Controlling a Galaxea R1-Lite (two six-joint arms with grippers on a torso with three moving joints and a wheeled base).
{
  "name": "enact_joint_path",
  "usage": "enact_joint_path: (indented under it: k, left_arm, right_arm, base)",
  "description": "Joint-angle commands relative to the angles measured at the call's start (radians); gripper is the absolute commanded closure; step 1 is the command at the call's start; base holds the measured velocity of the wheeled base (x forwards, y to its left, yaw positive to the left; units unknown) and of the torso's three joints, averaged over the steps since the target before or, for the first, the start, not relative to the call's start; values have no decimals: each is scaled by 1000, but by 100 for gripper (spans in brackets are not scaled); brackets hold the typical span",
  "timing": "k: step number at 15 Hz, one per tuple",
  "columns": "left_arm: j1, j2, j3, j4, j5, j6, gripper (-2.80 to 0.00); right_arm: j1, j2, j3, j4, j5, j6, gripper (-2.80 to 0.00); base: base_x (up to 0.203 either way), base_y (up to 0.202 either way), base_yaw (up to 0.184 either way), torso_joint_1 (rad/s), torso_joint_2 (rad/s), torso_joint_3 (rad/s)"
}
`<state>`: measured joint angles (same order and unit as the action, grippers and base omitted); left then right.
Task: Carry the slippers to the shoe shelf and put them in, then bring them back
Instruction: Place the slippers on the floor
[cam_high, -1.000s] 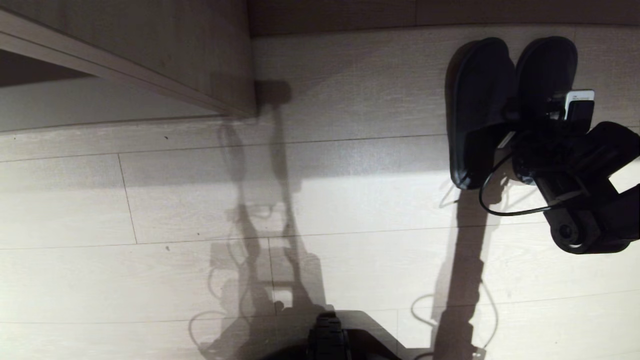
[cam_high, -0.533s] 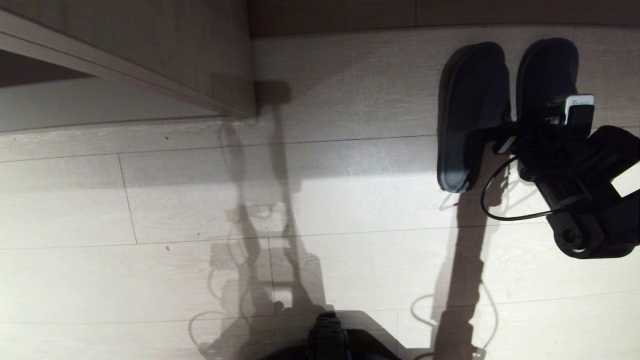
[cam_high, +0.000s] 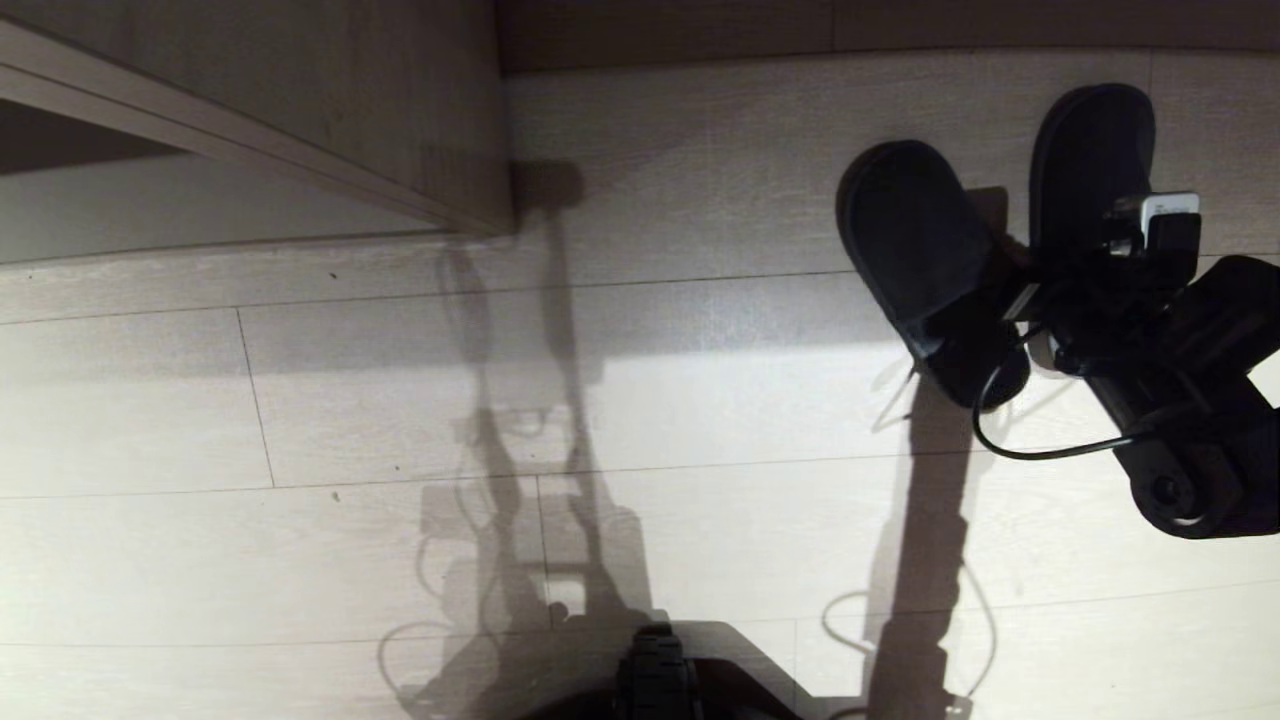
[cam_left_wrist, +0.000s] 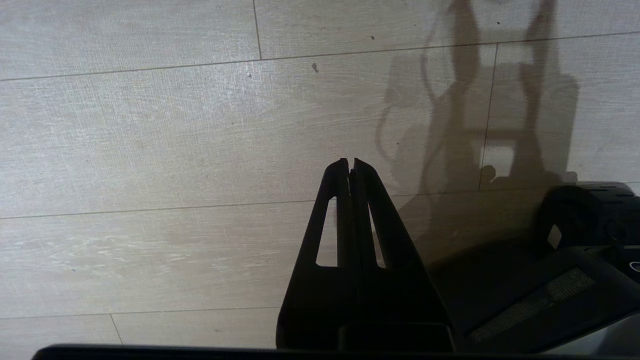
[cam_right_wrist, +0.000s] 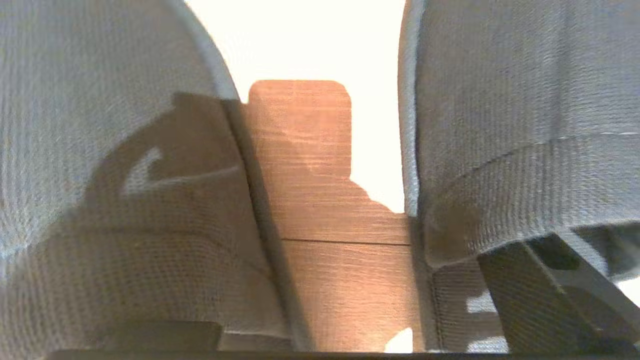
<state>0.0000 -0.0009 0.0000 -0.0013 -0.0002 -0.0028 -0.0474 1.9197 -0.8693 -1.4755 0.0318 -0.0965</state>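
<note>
Down on the pale plank floor (cam_high: 700, 420), the slippers (cam_high: 920, 250) lie at the far right of the head view, close to the dark skirting at the back. The two shoes form a V: the one nearer the robot's left slants across the boards, toe pointing up and left, while the other (cam_high: 1090, 150) stands almost straight with its toe towards the wall. Their heels come together where the right gripper (cam_high: 1040, 300) sits, reaching in from the right edge on its black arm with a looped cable (cam_high: 1000, 430) hanging below. In the right wrist view the grey woven fabric of one slipper (cam_right_wrist: 100, 175) and the other (cam_right_wrist: 525, 125) fills either side, a strip of floor showing between them, and one dark finger (cam_right_wrist: 540, 295) rests against the fabric of one slipper. The right gripper's fingers are spread wide, clamping nothing.

The shoe shelf (cam_high: 300, 120) stands well apart at the top left.

The left gripper (cam_left_wrist: 350, 167) hangs over bare floor beside the robot's base (cam_left_wrist: 575, 240), its fingers pressed together and empty.
</note>
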Motion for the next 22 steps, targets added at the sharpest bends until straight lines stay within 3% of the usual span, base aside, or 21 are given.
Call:
enact_joint_path:
  k: [1, 14, 22]
  left_arm:
    - [0, -1, 0, 0, -1, 0, 0]
    - [0, -1, 0, 0, 0, 0, 0]
    - [0, -1, 0, 0, -1, 0, 0]
  right_arm:
    - [0, -36, 30, -11, 0, -13, -280]
    - [-6, -67, 225, 7, 0, -122, -280]
    - [-28, -22, 217, -1, 167, 16, -280]
  base:
    - [0, 0, 0, 0, 0, 0]
    - [0, 0, 0, 0, 0, 0]
    - [0, 0, 0, 0, 0, 0]
